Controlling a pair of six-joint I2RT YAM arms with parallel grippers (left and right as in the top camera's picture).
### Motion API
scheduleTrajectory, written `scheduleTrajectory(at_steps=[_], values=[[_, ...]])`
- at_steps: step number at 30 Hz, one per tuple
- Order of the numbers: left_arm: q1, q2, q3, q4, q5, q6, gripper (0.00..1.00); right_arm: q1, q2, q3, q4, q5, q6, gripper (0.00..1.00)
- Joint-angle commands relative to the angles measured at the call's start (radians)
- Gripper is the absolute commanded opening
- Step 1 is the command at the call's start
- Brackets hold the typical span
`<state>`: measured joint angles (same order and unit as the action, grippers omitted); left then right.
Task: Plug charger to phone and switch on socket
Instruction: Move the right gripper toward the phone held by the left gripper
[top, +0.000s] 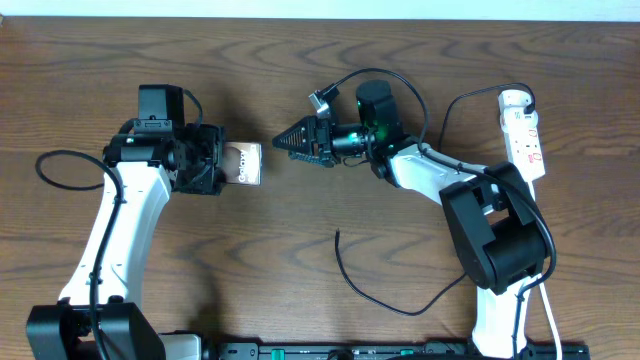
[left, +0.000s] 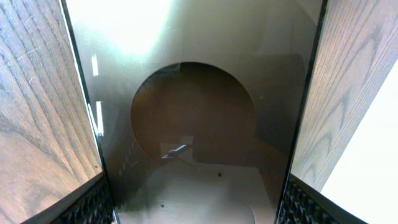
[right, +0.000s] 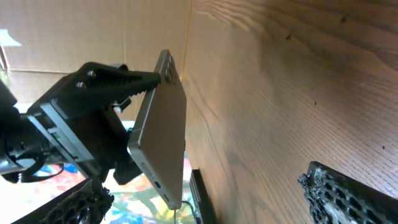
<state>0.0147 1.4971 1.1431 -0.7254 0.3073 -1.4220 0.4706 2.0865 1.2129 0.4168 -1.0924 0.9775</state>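
My left gripper (top: 222, 162) is shut on the phone (top: 246, 162), whose free end sticks out to the right. In the left wrist view the phone's glossy grey-brown face (left: 193, 124) with its dark oval fills the gap between the fingers. My right gripper (top: 284, 143) hovers just right of the phone, pointing at it, open and holding nothing. The right wrist view shows the phone (right: 165, 130) edge-on, clamped by a black left finger (right: 118, 78). The charger (top: 372, 296), a thin black cable, lies loose on the table with its plug tip (top: 337, 235) free. The socket (top: 522, 130) lies at the far right.
The wooden table (top: 300, 250) carries the socket's white cord (top: 548, 320), which runs down beside the right arm's base. The right arm's own black cables loop above its wrist (top: 400, 85). Another black cable (top: 60, 165) curls left of the left arm.
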Motion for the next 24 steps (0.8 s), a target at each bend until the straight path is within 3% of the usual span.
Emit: scheduleTrajectory(at_steps=[1,24], values=[[-0.001,0.002,0.003,0.004,-0.014,-0.060,0.07,0.020,0.001,0.016,0.002,0.021,0.016,0.99],[-0.018,0.130,0.003,0.001,0.024,-0.121,0.07,0.109,0.001,0.016,-0.002,0.056,-0.151,0.99]])
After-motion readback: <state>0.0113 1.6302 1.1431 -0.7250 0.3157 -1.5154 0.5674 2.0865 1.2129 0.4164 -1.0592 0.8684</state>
